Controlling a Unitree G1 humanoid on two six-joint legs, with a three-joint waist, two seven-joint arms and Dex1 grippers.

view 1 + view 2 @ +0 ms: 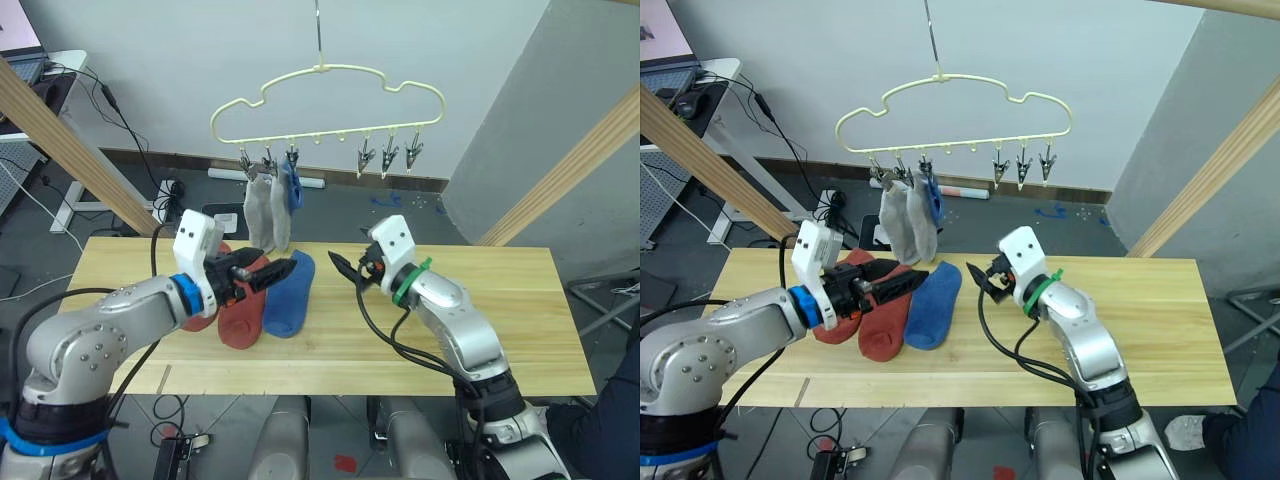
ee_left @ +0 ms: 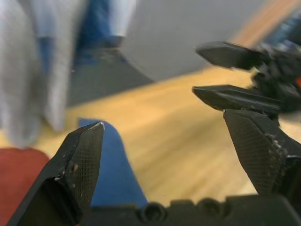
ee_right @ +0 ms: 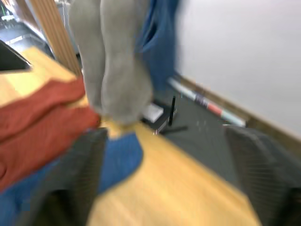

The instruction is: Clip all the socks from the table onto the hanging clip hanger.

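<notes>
So both claws are spread and empty: left claw (image 1: 282, 268) over the red socks (image 1: 240, 312), right claw (image 1: 345, 266) above the bench (image 1: 500, 300).

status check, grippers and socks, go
Left gripper and right gripper open, empty. Two grey socks and one blue clipped on hanger; blue sock, two red socks on table. Nothing blocking.

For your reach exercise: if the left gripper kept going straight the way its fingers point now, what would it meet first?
Probably the right gripper. The left gripper points across the table above the blue sock, open, with the other gripper's fingers facing it; depth is uncertain.
</notes>
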